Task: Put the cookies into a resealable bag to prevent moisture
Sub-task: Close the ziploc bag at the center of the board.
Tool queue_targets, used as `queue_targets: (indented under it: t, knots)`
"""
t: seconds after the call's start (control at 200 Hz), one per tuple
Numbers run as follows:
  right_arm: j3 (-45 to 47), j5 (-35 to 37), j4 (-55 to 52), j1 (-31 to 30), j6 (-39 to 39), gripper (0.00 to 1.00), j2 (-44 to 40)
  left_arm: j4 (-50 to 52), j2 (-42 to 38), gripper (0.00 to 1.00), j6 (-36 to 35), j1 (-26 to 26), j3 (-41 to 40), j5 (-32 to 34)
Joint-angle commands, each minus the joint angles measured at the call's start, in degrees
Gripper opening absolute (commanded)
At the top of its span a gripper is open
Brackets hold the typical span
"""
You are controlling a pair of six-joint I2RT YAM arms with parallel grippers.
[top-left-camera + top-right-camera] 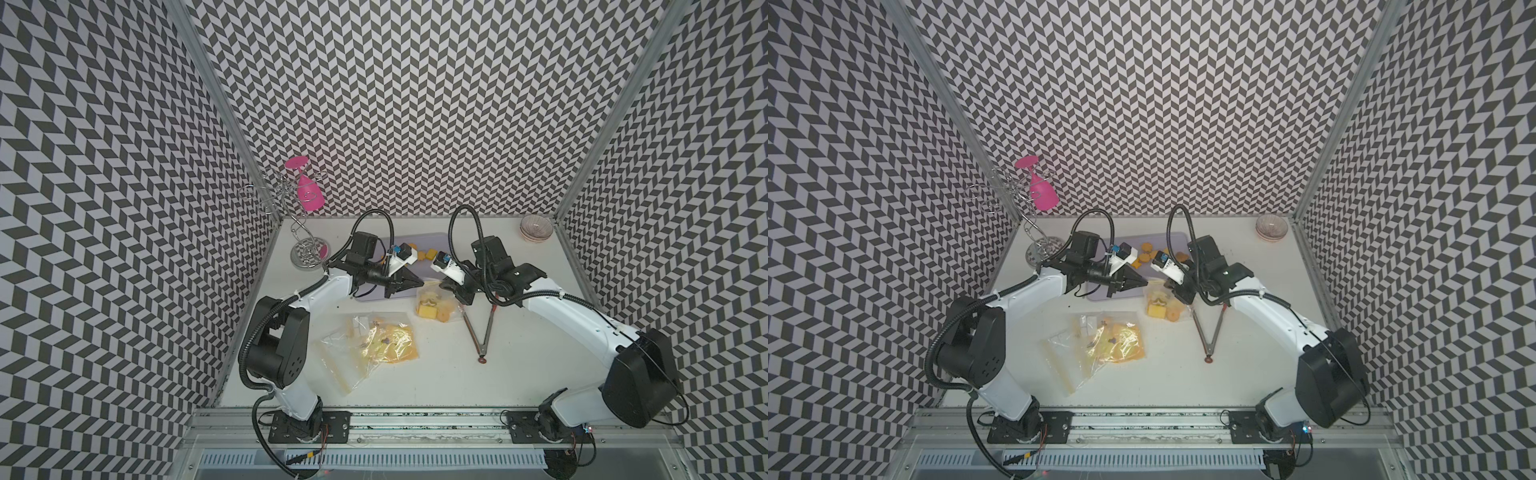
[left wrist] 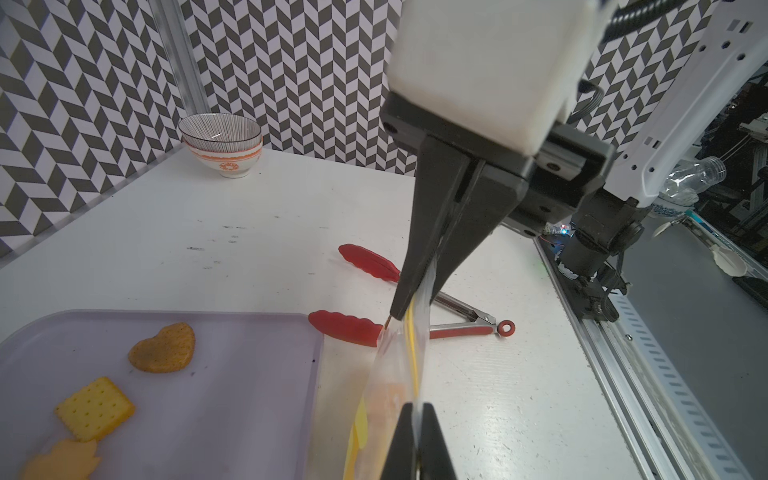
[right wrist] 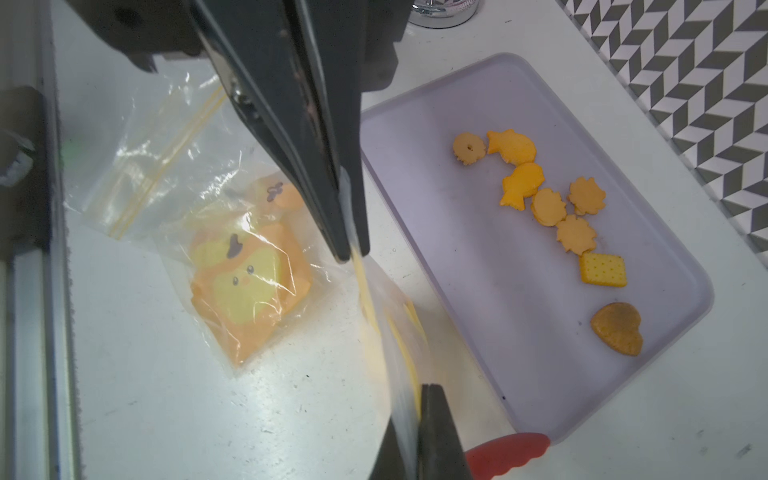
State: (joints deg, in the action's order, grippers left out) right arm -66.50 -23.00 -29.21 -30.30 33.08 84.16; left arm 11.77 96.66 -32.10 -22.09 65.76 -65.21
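Mid-frame in both top views, left claw and right claw each clamp the rim of the resealable bag (cookies wait on lilac tray); spread evenly, gently.

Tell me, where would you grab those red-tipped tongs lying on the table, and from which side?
Probably from straight above, near the hinged end of the tongs. They lie flat on the table, splayed in a V, so only there do both arms run close enough to pinch together. The red tips sit far apart, one right beside the tray.
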Motion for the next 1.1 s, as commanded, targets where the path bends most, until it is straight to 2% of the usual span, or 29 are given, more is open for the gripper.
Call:
queue_targets:
  t: [0.0, 0.04, 0.065, 0.105, 0.16, 0.195, 0.235, 0.285, 0.315, 0.36, 0.405, 0.426, 0.451, 0.491, 0.556, 0.601, 0.631, 0.686, 0.711, 0.756, 0.801, 0.826, 0.901, 0.946, 0.966, 1.001, 1.026, 1.041, 1.091]
  knots:
    - [-1.78, -1.34, 2.33, -0.69, 0.76, 0.18, 0.89, 0.71, 0.46, 0.0, -1.56, -0.37, 1.7, -1.56]
    - [-1.86, -1.47, 2.32, -0.73, 0.76, 0.03, 0.99, 0.73, 0.46, 0.0, -1.52, -0.4, 1.7, -1.53]
    - [-1.96, -1.56, 2.24, -0.8, 0.86, 0.01, 1.08, 0.83, 0.46, 0.0, -1.55, -0.4, 1.66, -1.56]
    - [-2.12, -1.77, 2.18, -0.85, 0.9, 0.04, 1.3, 0.79, 0.46, 0.0, -1.52, -0.38, 1.66, -1.52]
    - [-2.28, -2.12, 2.43, -0.98, 1.12, 0.26, 1.36, 0.82, 0.4, 0.0, -1.56, -0.41, 1.66, -1.49]
    - [-2.3, -2.08, 2.63, -1.16, 1.11, 0.28, 1.44, 0.85, 0.42, 0.0, -1.54, -0.38, 1.66, -1.49]
    - [-2.47, -2.09, 2.6, -1.34, 1.13, 0.25, 1.64, 0.8, 0.39, 0.0, -1.53, -0.37, 1.66, -1.5]
    - [-2.9, -2.13, 2.26, -1.5, 1.1, 0.06, 2.03, 0.82, 0.49, 0.0, -1.56, -0.33, 1.66, -1.5]
    - [-3.14, -2.21, 2.14, -1.62, 1.11, 0.01, 2.27, 0.87, 0.46, 0.0, -1.56, -0.34, 1.64, -1.49]
    - [-3.39, -2.31, 2.01, -1.69, 1.11, 0.02, 2.49, 0.81, 0.44, 0.0, -1.56, -0.34, 1.66, -1.41]
    - [-3.37, -2.31, 2.31, -1.86, 1.09, 0.18, 2.51, 0.82, 0.48, 0.0, -1.65, -0.43, 1.66, -1.47]
    - [-3.33, -2.26, 2.53, -1.86, 1.09, 0.2, 2.5, 0.8, 0.41, 0.0, -1.69, -0.46, 1.72, -1.43]
    - [-3.29, -2.35, 2.77, -1.98, 0.98, 0.16, 2.52, 0.89, 0.48, 0.0, -1.64, -0.42, 1.66, -1.41]
    - [-3.28, -2.38, 2.88, -2.07, 0.9, 0.0, 2.62, 0.89, 0.47, 0.0, -1.65, -0.5, 1.68, -1.43]
    - [-3.54, -2.81, 2.94, -2.09, 0.85, 0.0, 2.76, 0.91, 0.43, 0.0, -1.7, -0.58, 1.7, -1.41]
    - [-3.51, -3.08, 3.19, -2.12, 0.76, 0.18, 2.85, 0.91, 0.51, 0.0, -1.66, -0.56, 1.66, -1.41]
    - [-3.53, -3.18, 3.42, -2.13, 0.67, 0.21, 2.85, 0.93, 0.46, 0.0, -1.65, -0.52, 1.66, -1.41]
    - [-3.63, -3.44, 3.4, -2.24, 0.63, 0.04, 3.0, 0.97, 0.46, 0.0, -1.74, -0.55, 1.66, -1.39]
    - [-3.77, -3.58, 3.3, -2.23, 0.58, 0.0, 3.04, 1.02, 0.44, 0.0, -1.76, -0.54, 1.67, -1.33]
    - [-3.9, -3.71, 3.42, -2.31, 0.58, 0.02, 3.11, 1.03, 0.38, 0.0, -1.83, -0.5, 1.69, -1.32]
    - [-3.74, -3.76, 3.64, -2.31, 0.58, 0.18, 3.04, 1.06, 0.37, 0.0, -1.85, -0.56, 1.66, -1.32]
    - [-3.73, -3.8, 3.89, -2.39, 0.43, 0.2, 3.04, 1.06, 0.39, 0.0, -1.83, -0.57, 1.66, -1.32]
    - [-3.89, -4.18, 4.03, -2.4, 0.32, 0.01, 3.21, 1.06, 0.42, 0.0, -1.83, -0.55, 1.7, -1.37]
    - [-4.05, -4.48, 4.07, -2.42, 0.25, 0.0, 3.3, 1.06, 0.39, 0.0, -1.84, -0.61, 1.66, -1.41]
    - [-4.03, -4.57, 4.12, -2.41, 0.23, 0.03, 3.29, 1.09, 0.37, 0.0, -1.83, -0.66, 1.69, -1.41]
    - [-3.98, -4.62, 4.45, -2.47, 0.15, 0.15, 3.3, 1.07, 0.44, 0.0, -1.83, -0.62, 1.68, -1.44]
    - [-3.98, -4.67, 4.66, -2.49, 0.07, 0.17, 3.36, 1.06, 0.4, 0.0, -1.91, -0.67, 1.66, -1.6]
    - [-3.99, -4.68, 4.73, -2.48, -0.01, 0.15, 3.37, 1.07, 0.37, 0.0, -1.92, -0.63, 1.67, -1.67]
    - [-4.16, -4.76, 4.59, -2.56, -0.06, 0.0, 3.52, 1.15, 0.4, 0.0, -1.92, -0.69, 1.66, -1.68]
